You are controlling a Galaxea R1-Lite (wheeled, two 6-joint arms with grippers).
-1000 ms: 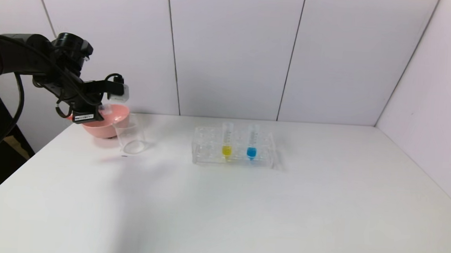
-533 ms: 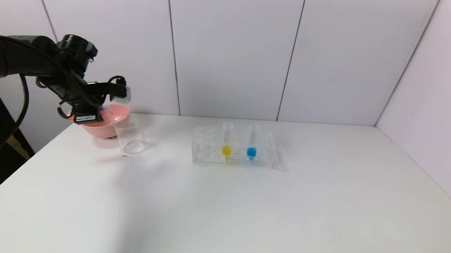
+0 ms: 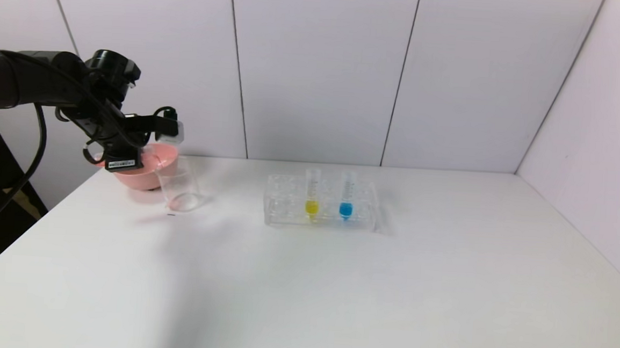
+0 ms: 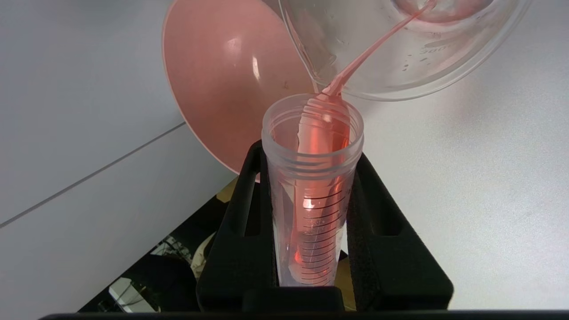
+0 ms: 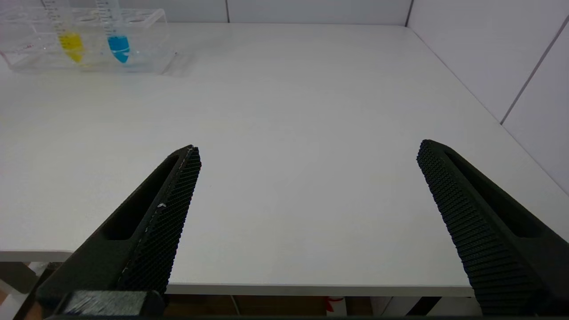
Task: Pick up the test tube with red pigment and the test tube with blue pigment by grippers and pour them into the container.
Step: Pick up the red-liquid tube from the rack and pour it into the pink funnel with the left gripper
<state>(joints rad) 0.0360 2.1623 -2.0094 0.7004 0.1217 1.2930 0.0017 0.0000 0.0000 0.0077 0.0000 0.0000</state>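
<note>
The left gripper [image 4: 313,249], jaws clamped on the slim clear graduated red-pigment tube [image 4: 313,186], is tilting it over the small clear glass beaker [image 3: 179,185] at ten o'clock on the white table [image 3: 335,294]; a thin red stream is running in. So the red pour is underway. The blue-tipped tube [image 3: 346,195] is waiting upright in the clear rack [image 3: 280,215] near twelve o'clock, beside a yellow-tipped tube [image 3: 312,193]. A pink bowl [image 3: 143,177] is crowding the beaker. The right gripper [image 5: 306,213] is hovering at five o'clock, jaws wide apart and empty.
</note>
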